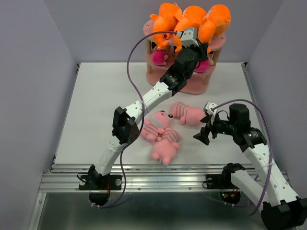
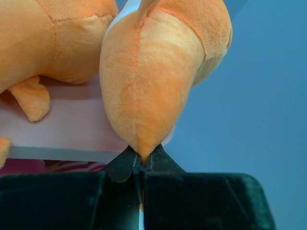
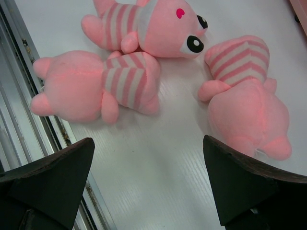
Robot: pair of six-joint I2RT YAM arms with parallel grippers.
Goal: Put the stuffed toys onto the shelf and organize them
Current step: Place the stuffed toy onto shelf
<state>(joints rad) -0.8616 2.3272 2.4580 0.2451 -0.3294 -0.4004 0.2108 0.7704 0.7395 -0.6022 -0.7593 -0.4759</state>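
We see the pink shelf (image 1: 196, 87) standing at 12 o'clock on the table (image 1: 103, 105), with three orange monsters (image 1: 189, 19) lying on its top tier and magenta dolls (image 1: 158, 57) on the tier under it. The left gripper (image 2: 142, 162) is up at the top tier with its fingers pressed together, and they pinch the narrow end of one orange monster. Three pink striped pigs (image 1: 164, 145) lie close together near the middle of the table, a little toward 5 o'clock, and the right gripper (image 1: 205, 130) hangs near them at their 3 o'clock side, spread wide and holding nothing.
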